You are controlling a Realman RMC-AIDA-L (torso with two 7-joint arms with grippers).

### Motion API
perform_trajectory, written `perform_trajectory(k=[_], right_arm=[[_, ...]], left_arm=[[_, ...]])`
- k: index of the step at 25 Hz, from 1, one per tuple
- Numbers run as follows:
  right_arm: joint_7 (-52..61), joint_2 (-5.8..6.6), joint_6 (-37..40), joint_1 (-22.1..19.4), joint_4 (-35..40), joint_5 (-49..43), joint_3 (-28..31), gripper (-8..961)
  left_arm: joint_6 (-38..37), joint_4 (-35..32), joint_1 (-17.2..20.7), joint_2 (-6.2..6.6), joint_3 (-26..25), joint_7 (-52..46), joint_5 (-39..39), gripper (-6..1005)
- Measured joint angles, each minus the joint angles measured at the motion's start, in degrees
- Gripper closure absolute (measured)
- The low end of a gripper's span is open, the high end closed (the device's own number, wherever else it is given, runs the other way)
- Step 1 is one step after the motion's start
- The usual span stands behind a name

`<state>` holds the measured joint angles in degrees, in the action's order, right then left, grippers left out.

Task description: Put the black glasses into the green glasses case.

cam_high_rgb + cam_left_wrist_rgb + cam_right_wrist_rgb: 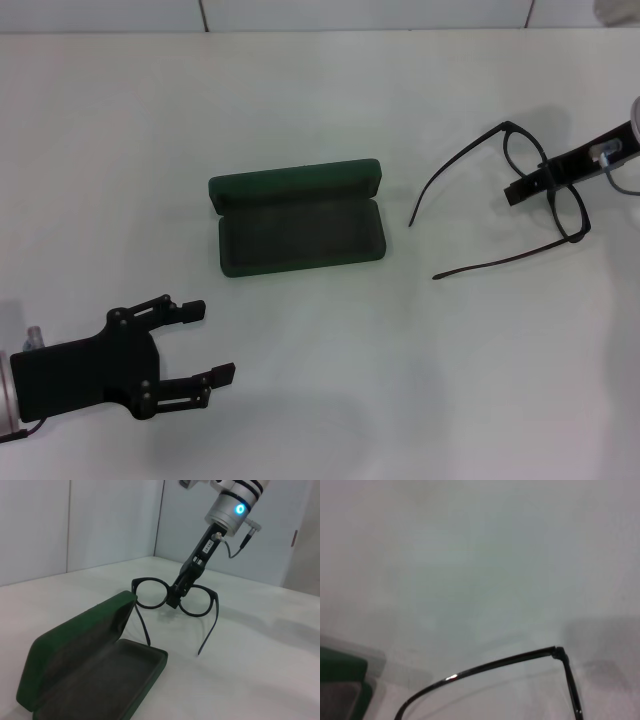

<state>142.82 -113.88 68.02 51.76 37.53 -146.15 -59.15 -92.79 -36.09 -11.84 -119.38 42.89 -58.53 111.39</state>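
Note:
The green glasses case (pixel 298 232) lies open in the middle of the table, lid (pixel 295 185) tipped back on the far side, grey-green lining empty. It also shows in the left wrist view (pixel 100 675) and at an edge of the right wrist view (pixel 340 667). The black glasses (pixel 505 127) are to the right of the case, temple arms unfolded and pointing toward it. My right gripper (pixel 520 190) is closing on their bridge, as the left wrist view (pixel 176 596) shows, with the lenses (pixel 200 601) raised. One temple arm (pixel 520 659) crosses the right wrist view. My left gripper (pixel 218 342) is open and empty at the front left.
The white table (pixel 330 380) spreads around the case and glasses. A pale wall (pixel 110 525) rises behind the table's far edge.

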Motion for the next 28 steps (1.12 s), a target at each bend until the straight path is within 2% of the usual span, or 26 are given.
perform_trajectory(k=[4, 9, 20, 23, 28], right_arm=[[0.00, -0.31, -1.73, 0.01, 0.29, -0.05, -3.03, 294], [-0.06, -0.64, -2.64, 0.01, 0.86, -0.05, -3.67, 500], [-0.49, -0.64, -1.79, -0.12, 2.10, -0.36, -4.15, 740], [-0.52, -0.64, -1.95, -0.55, 2.98, -0.63, -4.58, 842], [-0.56, 0.02, -1.30, -1.18, 4.40, -0.56, -4.62, 842]], left_arm=[[0.08, 0.00, -0.01, 0.02, -0.04, 0.00, 0.22, 137], [0.13, 0.06, 0.00, 0.03, -0.13, 0.00, 0.38, 138], [0.16, 0.08, -0.03, 0.02, -0.24, 0.00, 0.40, 138], [0.15, 0.06, -0.03, 0.03, -0.20, 0.00, 0.41, 138], [-0.14, 0.05, -0.03, 0.10, -0.32, -0.33, 0.36, 138]])
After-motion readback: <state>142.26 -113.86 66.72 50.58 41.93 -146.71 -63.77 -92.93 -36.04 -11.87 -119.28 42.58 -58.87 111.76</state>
